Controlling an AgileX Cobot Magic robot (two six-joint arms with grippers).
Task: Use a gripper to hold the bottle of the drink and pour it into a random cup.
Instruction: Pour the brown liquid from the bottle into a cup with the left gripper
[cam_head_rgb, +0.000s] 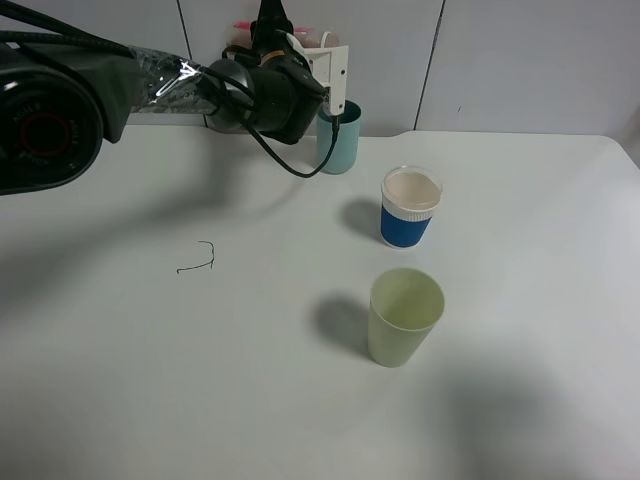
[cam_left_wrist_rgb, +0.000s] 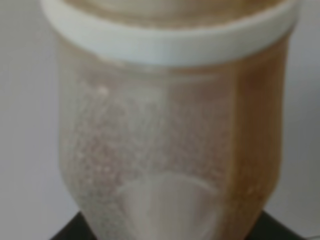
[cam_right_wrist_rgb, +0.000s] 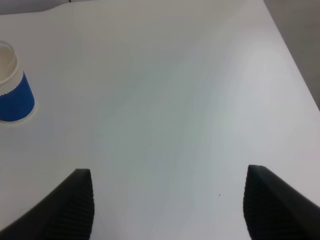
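Observation:
My left gripper (cam_head_rgb: 318, 88), black with a white blocky mount, is at the back of the table, right above the teal-green cup (cam_head_rgb: 341, 148). In the left wrist view it is shut on the bottle (cam_left_wrist_rgb: 170, 130), which fills the picture; only the black fingertips (cam_left_wrist_rgb: 70, 234) show at the edge. The clear bottle has a white ring at its neck and the reddish-brown drink (cam_left_wrist_rgb: 250, 125) tints its wall. In the exterior high view the bottle is partly hidden behind the gripper. My right gripper (cam_right_wrist_rgb: 170, 210) is open and empty over bare table, and is out of the exterior high view.
A blue cup with a white rim (cam_head_rgb: 409, 208) stands right of centre; it also shows in the right wrist view (cam_right_wrist_rgb: 12, 95). A pale yellow-green cup (cam_head_rgb: 404, 316) stands nearer the front. A small dark wire-like mark (cam_head_rgb: 197, 262) lies on the white table (cam_head_rgb: 150, 380). The table's right edge (cam_right_wrist_rgb: 295, 60) is near my right gripper.

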